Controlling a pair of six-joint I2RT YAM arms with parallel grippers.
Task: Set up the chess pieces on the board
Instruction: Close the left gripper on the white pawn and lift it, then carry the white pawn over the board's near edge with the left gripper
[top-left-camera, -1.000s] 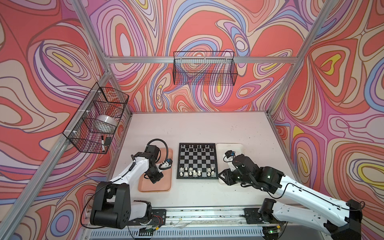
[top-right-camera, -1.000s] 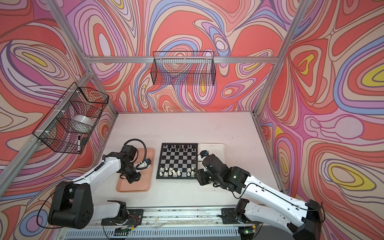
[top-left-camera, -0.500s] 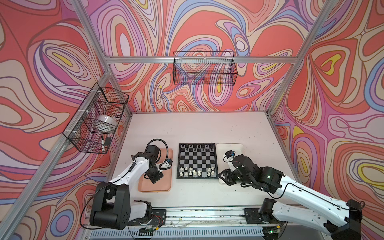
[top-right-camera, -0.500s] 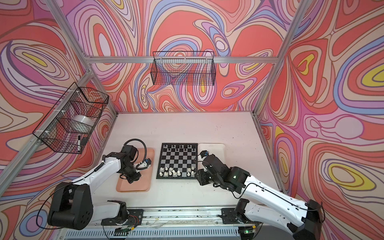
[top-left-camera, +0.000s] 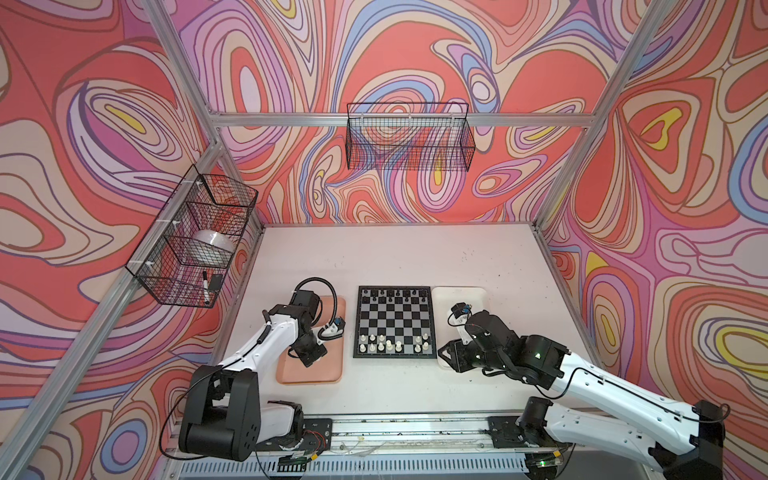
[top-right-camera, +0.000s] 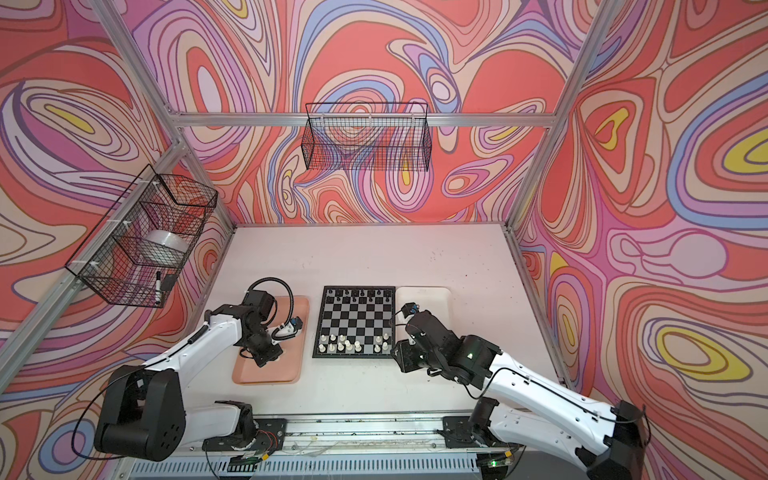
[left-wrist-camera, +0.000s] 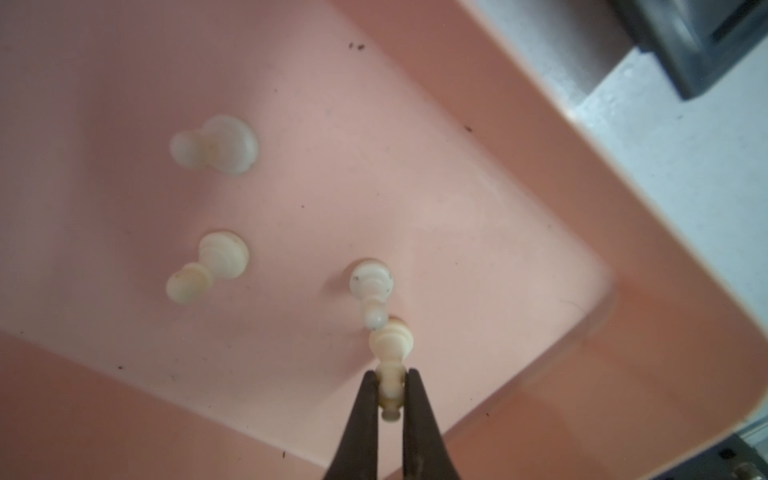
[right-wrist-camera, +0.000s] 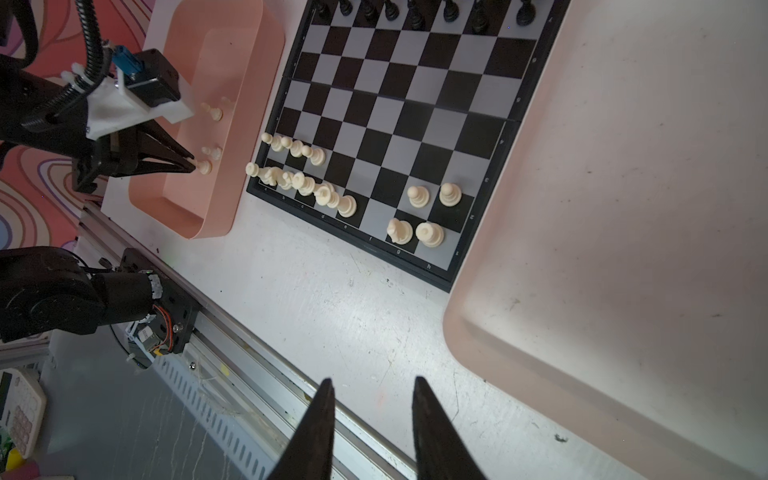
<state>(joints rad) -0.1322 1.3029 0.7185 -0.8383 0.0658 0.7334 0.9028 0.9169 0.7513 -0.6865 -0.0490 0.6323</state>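
Note:
The board (top-left-camera: 395, 322) lies mid-table between two trays. Black chess pieces (top-left-camera: 394, 295) line its far edge. Cream-white chess pieces (top-left-camera: 388, 345) fill part of its two near rows, with gaps on the right half (right-wrist-camera: 374, 216). My left gripper (left-wrist-camera: 390, 376) is down inside the pink tray (left-wrist-camera: 540, 232), shut on the upper part of a cream-white piece (left-wrist-camera: 390, 343). Three more white pieces (left-wrist-camera: 208, 266) lie loose on the tray floor. My right gripper (right-wrist-camera: 372, 384) is open and empty above the table, between the board's near right corner and the white tray (right-wrist-camera: 623, 208).
A wire basket (top-left-camera: 409, 141) hangs on the back wall. Another wire basket (top-left-camera: 195, 245) on the left wall holds a white bowl and a marker. A metal rail (top-left-camera: 374, 428) runs along the table's front edge. The left arm (top-left-camera: 266, 345) leans over the pink tray.
The left gripper's fingers have come together on the white piece in the pink tray. Neither arm has visibly shifted, and the right gripper stays as it was.

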